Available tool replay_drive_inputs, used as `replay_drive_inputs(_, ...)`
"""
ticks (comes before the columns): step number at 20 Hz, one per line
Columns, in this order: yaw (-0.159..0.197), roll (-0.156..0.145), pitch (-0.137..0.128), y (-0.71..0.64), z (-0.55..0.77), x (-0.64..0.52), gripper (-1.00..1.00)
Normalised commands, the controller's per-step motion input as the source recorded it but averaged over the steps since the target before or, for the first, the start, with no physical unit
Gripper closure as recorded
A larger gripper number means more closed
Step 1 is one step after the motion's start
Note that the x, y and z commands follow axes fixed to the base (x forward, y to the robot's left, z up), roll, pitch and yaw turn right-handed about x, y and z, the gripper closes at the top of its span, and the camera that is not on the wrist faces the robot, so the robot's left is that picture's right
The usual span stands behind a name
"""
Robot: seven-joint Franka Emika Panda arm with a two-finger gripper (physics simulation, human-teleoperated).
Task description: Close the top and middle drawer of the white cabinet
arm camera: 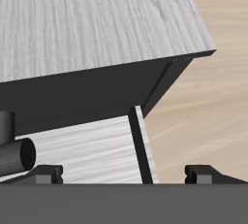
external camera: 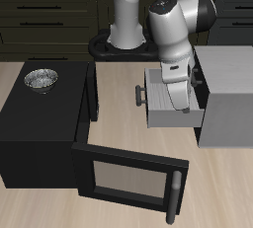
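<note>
The white cabinet (external camera: 229,94) stands on the table beside the robot's base. A drawer (external camera: 170,115) is pulled out from it toward the table's middle, with a dark handle (external camera: 140,96) on its front. The arm hides part of it, so I cannot tell how many drawers are out. My gripper (external camera: 178,96) hangs over the pulled-out drawer, close to the cabinet's face. In the wrist view the cabinet's top (arm camera: 97,24), a drawer panel (arm camera: 87,150) and the handle (arm camera: 15,155) show. My gripper (arm camera: 124,175) is open and empty, fingertips (arm camera: 44,175) far apart.
A black microwave (external camera: 40,123) stands across the table with a metal bowl (external camera: 42,77) on top. Its door (external camera: 128,178) is swung open toward the table's front edge, close to the pulled-out drawer.
</note>
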Motion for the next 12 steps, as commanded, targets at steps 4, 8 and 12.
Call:
replay_drive_inputs(4, 0.017, -0.003, 0.006, -0.08, 0.0, -0.04, -1.0)
replay_drive_inputs(8, 0.017, -0.024, 0.01, -0.22, 0.11, -0.09, -1.0)
replay_drive_inputs(12, 0.013, -0.033, -0.003, -0.27, 0.15, -0.12, -1.0)
